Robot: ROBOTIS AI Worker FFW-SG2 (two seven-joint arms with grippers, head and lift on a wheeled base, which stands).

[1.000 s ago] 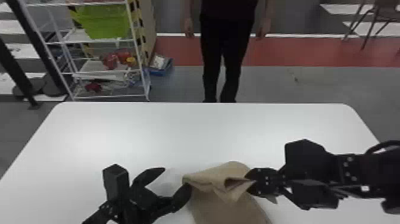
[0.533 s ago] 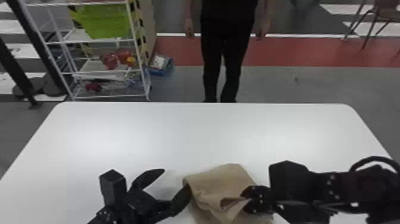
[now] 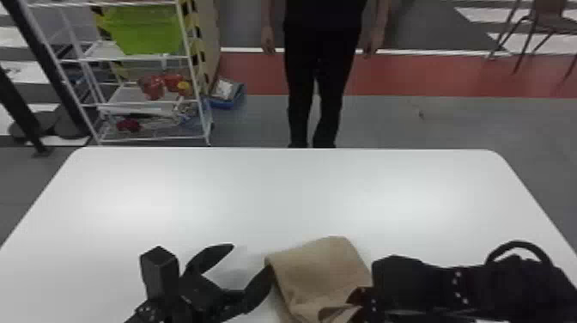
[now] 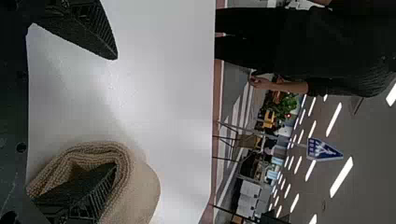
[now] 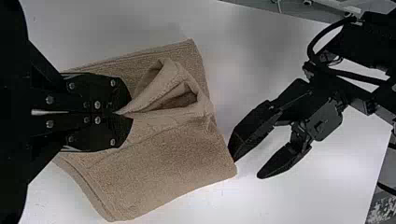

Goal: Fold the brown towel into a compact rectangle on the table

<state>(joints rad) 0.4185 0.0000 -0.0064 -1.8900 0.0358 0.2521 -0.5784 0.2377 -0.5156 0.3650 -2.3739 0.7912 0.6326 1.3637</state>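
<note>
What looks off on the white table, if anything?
The brown cloth towel looks askew: it puckers into a raised, hollow ridge at the black right gripper, shut on it, and its layers' edges don't line up. One finger of the open black left gripper sits inside a fold. No visible spill.

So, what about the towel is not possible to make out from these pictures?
Head view: the near end of the brown towel, cut off by the bottom edge.
Right wrist view: the cloth pinched in the right hand, hidden by its fingers.
Right wrist view: the number of layers, covered by the top fold.
</note>
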